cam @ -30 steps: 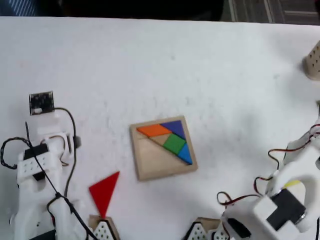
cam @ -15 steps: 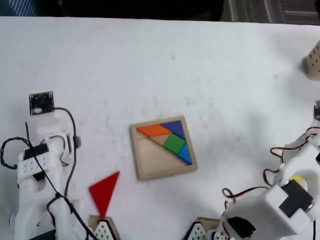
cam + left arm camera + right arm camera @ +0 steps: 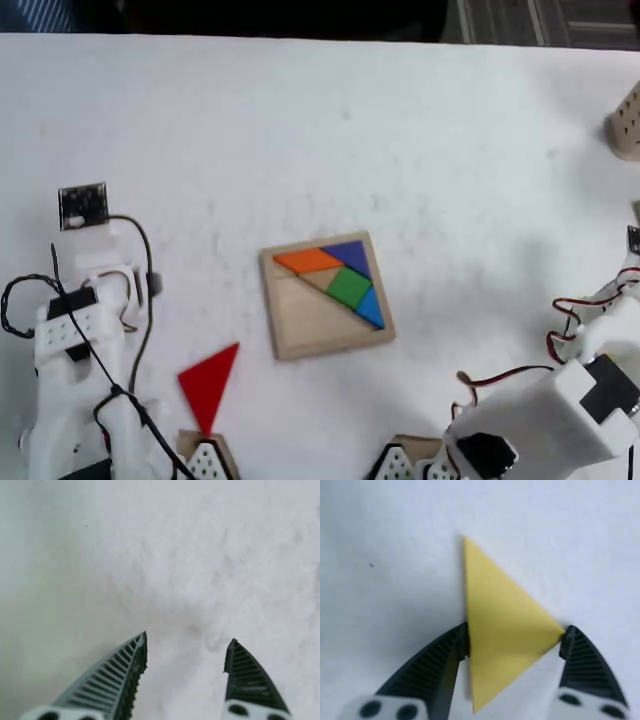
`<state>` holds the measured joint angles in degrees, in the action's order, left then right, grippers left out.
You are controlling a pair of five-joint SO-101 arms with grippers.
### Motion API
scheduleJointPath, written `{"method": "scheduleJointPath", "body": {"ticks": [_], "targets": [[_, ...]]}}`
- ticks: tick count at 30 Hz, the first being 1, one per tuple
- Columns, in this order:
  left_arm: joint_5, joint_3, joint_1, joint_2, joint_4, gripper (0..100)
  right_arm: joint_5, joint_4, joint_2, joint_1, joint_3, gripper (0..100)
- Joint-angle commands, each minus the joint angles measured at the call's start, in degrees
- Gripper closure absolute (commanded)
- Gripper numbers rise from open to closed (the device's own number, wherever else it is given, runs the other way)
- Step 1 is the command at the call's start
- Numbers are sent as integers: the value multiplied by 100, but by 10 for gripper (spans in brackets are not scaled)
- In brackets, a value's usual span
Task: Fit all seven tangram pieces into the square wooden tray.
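Right arm (image 3: 545, 425) has been lowered at the near right of the table (image 3: 300, 130) since the earlier frames, and the yellow bit seen by it a second ago is now covered. Tray and red triangle are unmoved.

High view: square wooden tray (image 3: 305, 320) is set mid-table. Orange piece (image 3: 308, 260), purple piece (image 3: 348, 252), green piece (image 3: 349, 287) and blue piece (image 3: 370, 305) are packed in its far right half, with plain wood seen in the rest. Red triangle (image 3: 208, 380) is laid flat on the table, near the tray's near left corner but apart from it, just beside the left arm (image 3: 75, 400).

Left wrist view: left hand (image 3: 187, 647) is held spread over white table.

Right wrist view: right hand (image 3: 515, 635) is pinched on the yellow triangle (image 3: 500, 615), one fingertip against its long edge, the other at the opposite corner. The triangle is seen flat against the table.
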<state>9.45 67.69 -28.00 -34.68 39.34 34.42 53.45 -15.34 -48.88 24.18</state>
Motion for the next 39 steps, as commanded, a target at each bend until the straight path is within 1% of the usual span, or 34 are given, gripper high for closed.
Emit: {"method": "scheduleJointPath", "body": {"ticks": [1,3,5,8,12,16,18,22,24,29,34,39], "targets": [[62,-35,-101,-215,44,843,79,-259,-409,215,-53,832],[62,-35,-101,-215,44,843,88,-347,-505,268,-53,899],[62,-35,-101,-215,44,843,88,-312,-514,268,-105,933],[62,-35,-101,-215,44,843,132,-189,-514,215,-281,935],[62,-35,-101,-215,44,843,536,286,-514,215,-554,936],[62,-35,-101,-215,44,843,563,655,-207,207,-853,928],[62,-35,-101,-215,44,843,536,769,101,215,-993,889],[62,-35,-101,-215,44,843,325,752,567,347,-1257,748],[62,-35,-101,-215,44,843,299,752,558,426,-1398,703],[62,-35,-101,-215,44,843,264,752,-4,620,-1829,711],[62,-35,-101,-207,44,843,-26,532,-936,611,-2699,710],[62,-35,-101,-207,44,843,0,769,-1921,655,-3402,710]]}}
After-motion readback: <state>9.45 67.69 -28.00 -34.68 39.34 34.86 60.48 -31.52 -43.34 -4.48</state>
